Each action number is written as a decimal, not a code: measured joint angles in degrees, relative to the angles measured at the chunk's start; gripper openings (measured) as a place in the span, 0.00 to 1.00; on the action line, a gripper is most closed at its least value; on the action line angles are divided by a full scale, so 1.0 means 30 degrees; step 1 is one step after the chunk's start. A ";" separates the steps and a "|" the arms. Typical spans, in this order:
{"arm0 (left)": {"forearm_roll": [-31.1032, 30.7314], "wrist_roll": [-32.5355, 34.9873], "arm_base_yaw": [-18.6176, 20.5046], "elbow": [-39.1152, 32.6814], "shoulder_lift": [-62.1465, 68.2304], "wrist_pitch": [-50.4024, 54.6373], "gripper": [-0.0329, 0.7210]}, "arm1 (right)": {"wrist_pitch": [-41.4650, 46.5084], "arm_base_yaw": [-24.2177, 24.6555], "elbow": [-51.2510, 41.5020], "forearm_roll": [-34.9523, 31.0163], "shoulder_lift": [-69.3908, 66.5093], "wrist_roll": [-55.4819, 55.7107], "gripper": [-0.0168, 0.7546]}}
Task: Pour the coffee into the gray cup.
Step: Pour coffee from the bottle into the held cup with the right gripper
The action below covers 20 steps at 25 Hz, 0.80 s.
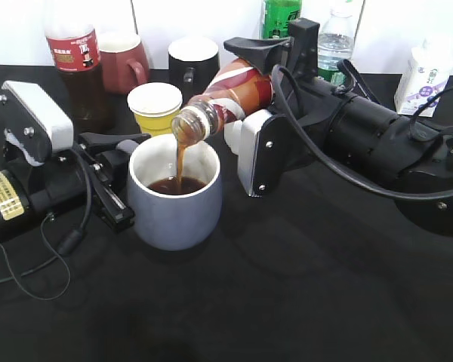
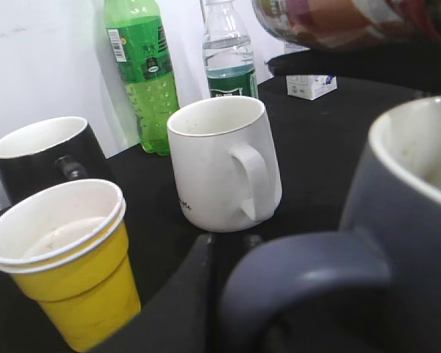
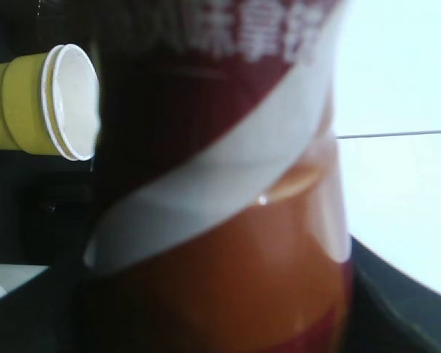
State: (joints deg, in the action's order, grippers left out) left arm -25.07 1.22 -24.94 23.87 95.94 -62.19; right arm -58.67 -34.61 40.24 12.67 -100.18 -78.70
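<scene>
The coffee (image 1: 230,96) bottle is tipped well over, its long axis running from upper right down to lower left in the exterior view, mouth pointing down and left over the gray cup (image 1: 175,197). A thin brown stream drops from the open neck straight into the cup — there is already a dark pool sitting low inside the cream interior. The right end effector (image 1: 263,79) is clenched on the bottle's body, one black finger over the top, the white-faced block below it. Up close in the right wrist view, the bottle (image 3: 228,191) fills the frame: brown liquid, a white swoosh across a dark red label.

The gray cup is held upright above the black desk (image 1: 287,302), near the front centre, its handle turned toward the left arm. The left end effector (image 1: 117,170) sits right at that handle side, fingers close against the cup, pinching the handle. In the left wrist view the gray handle (image 2: 309,283) looms large in the foreground.

Behind the cup, just beside it, a yellow paper cup (image 1: 155,107) stands upright; a white mug (image 2: 224,165) and a black mug (image 1: 193,68) are farther back, with a green bottle (image 2: 143,73) against the wall.
</scene>
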 joint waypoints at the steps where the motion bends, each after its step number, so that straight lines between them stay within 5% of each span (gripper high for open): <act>1: 0.0000 0.0000 0.0000 0.0000 0.0000 0.0014 0.14 | 0.0000 0.0000 0.0000 -0.0018 0.0000 0.0000 0.71; 20: 0.0000 0.0021 0.0000 0.0000 0.0000 0.0014 0.15 | 0.0030 0.0000 0.0000 -0.0031 0.0000 0.0065 0.71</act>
State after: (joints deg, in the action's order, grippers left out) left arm -25.07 1.28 -24.94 23.87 95.94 -62.15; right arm -58.58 -34.61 40.24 12.58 -100.18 -78.51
